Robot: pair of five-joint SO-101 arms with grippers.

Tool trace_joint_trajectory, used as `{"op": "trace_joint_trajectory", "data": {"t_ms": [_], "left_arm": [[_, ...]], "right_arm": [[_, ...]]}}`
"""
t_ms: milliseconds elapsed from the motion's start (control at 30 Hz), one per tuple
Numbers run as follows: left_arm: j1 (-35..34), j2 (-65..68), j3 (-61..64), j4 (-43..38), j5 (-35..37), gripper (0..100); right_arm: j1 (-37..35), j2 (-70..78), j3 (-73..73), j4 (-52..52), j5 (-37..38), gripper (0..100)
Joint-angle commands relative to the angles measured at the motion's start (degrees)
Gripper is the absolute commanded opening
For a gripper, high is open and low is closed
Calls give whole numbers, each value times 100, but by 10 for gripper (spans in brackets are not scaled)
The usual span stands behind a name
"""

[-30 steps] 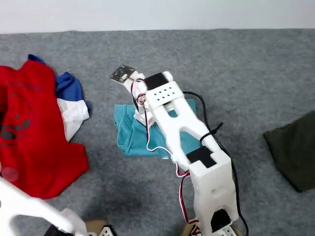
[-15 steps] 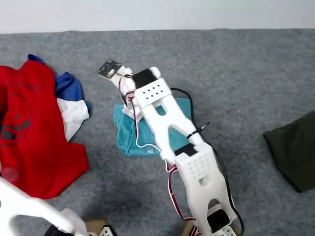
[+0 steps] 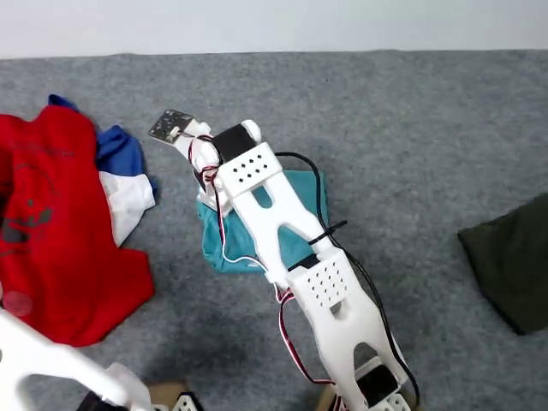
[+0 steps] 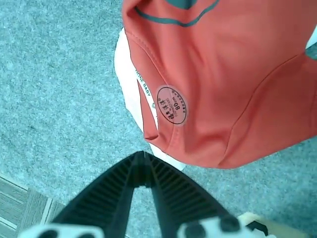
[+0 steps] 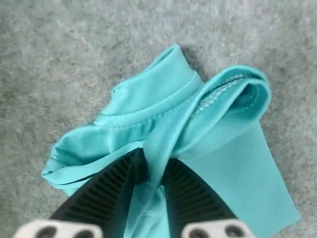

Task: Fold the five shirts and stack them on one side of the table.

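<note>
The right hand [image 5: 148,161] is clamped on a bunched fold of the teal shirt [image 5: 218,148], which lies mid-surface, partly hidden under the right arm [image 3: 282,223]. The left hand [image 4: 143,157], pinched together and empty, hangs just beside the red shirt [image 3: 60,231] at the left. A blue garment [image 3: 120,152] and a white garment [image 3: 128,197] touch the red shirt's right side. A dark green shirt [image 3: 514,261] lies at the right edge of the grey surface [image 3: 428,128].

- Table cover [image 3: 411,128]: grey felt-like cloth, matt, with a rough nap.
- Teal shirt [image 5: 218,148]: thin smooth knit with a slight sheen and a stitched hem.
- Red shirt [image 4: 233,84], left of teal shirt: smooth matt cloth. It carries a round sticker [image 4: 171,105] of glossy paper.
- Dark shirt [image 3: 514,257], right of teal shirt: matt cloth.
- Right arm [image 3: 282,223], over teal shirt: white matt plastic, perforated.
- Right gripper [image 5: 151,161]: black plastic, ribbed.
</note>
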Motion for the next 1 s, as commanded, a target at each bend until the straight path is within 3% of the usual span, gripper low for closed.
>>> {"op": "trace_joint_trajectory", "data": {"t_ms": [0,100,400,500,633,833,967], "left_arm": [[26,-185,-13,0,0,2],[26,-185,-13,0,0,2],[26,-185,-13,0,0,2],[26,-185,-13,0,0,2],[26,-185,-13,0,0,2],[35,-185,-13,0,0,2],[35,-185,-13,0,0,2]], "right_arm": [[-145,-171,-413,145,-79,199],[-207,-418,-642,233,-79,271],[119,-1332,26,259,-62,273],[470,-1393,642,251,18,201],[787,-1385,1407,215,492,6],[848,-1226,2048,110,527,10],[497,-866,2040,101,519,10]]}}
